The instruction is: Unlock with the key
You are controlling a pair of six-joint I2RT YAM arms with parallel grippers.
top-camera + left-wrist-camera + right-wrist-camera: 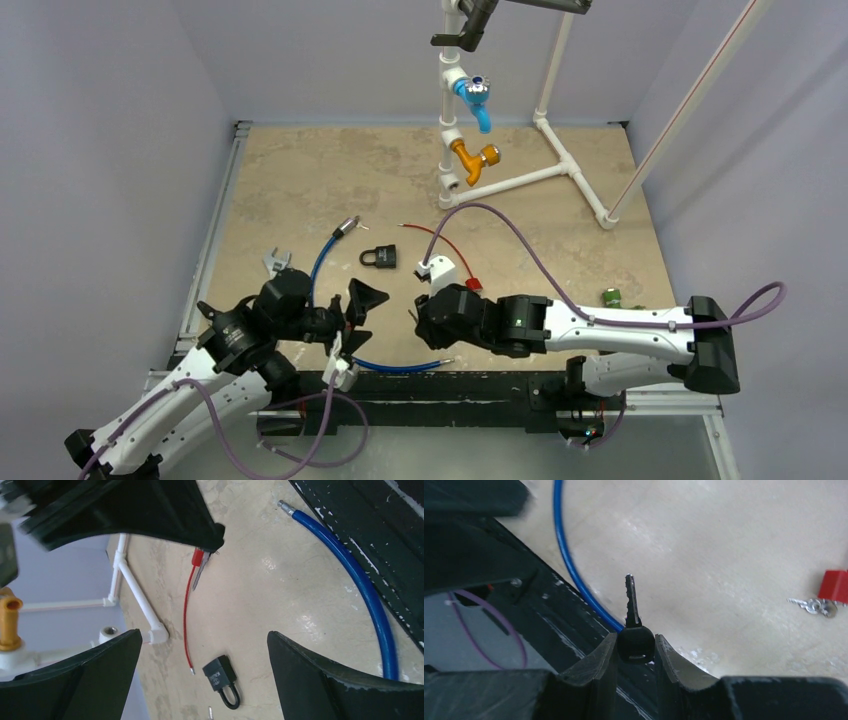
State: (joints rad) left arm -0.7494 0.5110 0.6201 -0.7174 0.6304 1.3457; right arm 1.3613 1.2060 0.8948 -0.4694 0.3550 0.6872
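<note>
**Spatial relation**

- The right tool (pixel 636 641) is clenched on the head of one black-headed metal key (pixel 632 607). The blade projects straight out beyond the fingertips.
- The left tool (pixel 372 315) is released, its fingers spread wide and holding nothing.
- The small black padlock (pixel 378 257) lies flat on the beige stone-patterned surface (pixel 300 180). It sits far of both tools and roughly between them.
- From the right tool, the padlock lies to the far left.
- The padlock's long axis runs left to right, with the shackle at the left end and the body at the right end (so the keyway probably faces right, though it cannot be made out).
- The right tool points leftward, so the key blade lies roughly along the padlock's axis rather than across it. It already points roughly the right way for insertion.
- The left tool appears slightly nearer to the padlock and is the likely one to steady it.

**Inventory**

- Padlocks: one.
- Keys in a tool: one.
- Other keys: one small loose metal bunch (pixel 816 605), just beside a red tag (pixel 835 586).
- Cables: one blue cable (pixel 318 262) and one red wire (pixel 450 245).
- White pipe frame (pixel 573 170): one, at the far side.
- Taps on the frame: two, one blue tap (pixel 475 98) and one orange tap (pixel 472 160).
</note>
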